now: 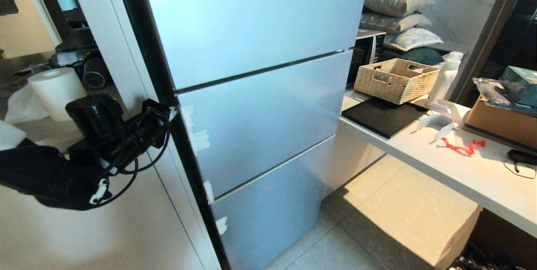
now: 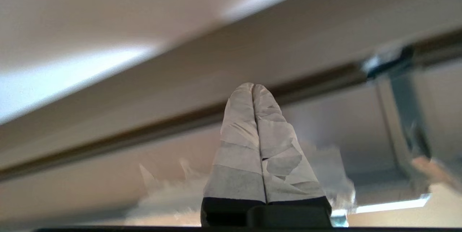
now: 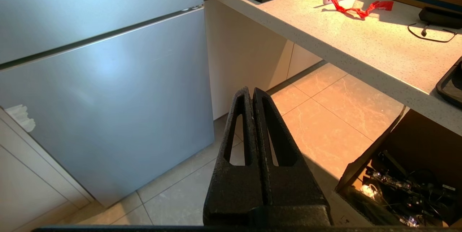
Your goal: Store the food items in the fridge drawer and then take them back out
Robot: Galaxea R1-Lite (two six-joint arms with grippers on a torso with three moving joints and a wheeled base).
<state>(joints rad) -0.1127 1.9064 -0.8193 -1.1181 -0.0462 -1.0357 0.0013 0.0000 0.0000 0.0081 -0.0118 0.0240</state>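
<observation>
**Left pincer at fridge edge; drawer and food unseen**

Left gripper (image 2: 253, 87): taped fingers pressed together, empty, tip at the left edge of the fridge's middle door (image 1: 268, 114). Right gripper (image 3: 252, 93): closed, empty, hanging over the floor. The fridge is shut, so the drawer is hidden; no food is in view. Judgement: the door is stiff, smooth and slippery; purchase lies only along its side edge.

Pale blue fridge (image 1: 260, 114), red ribbon (image 1: 463, 147), beige woven basket (image 1: 394, 80)
</observation>
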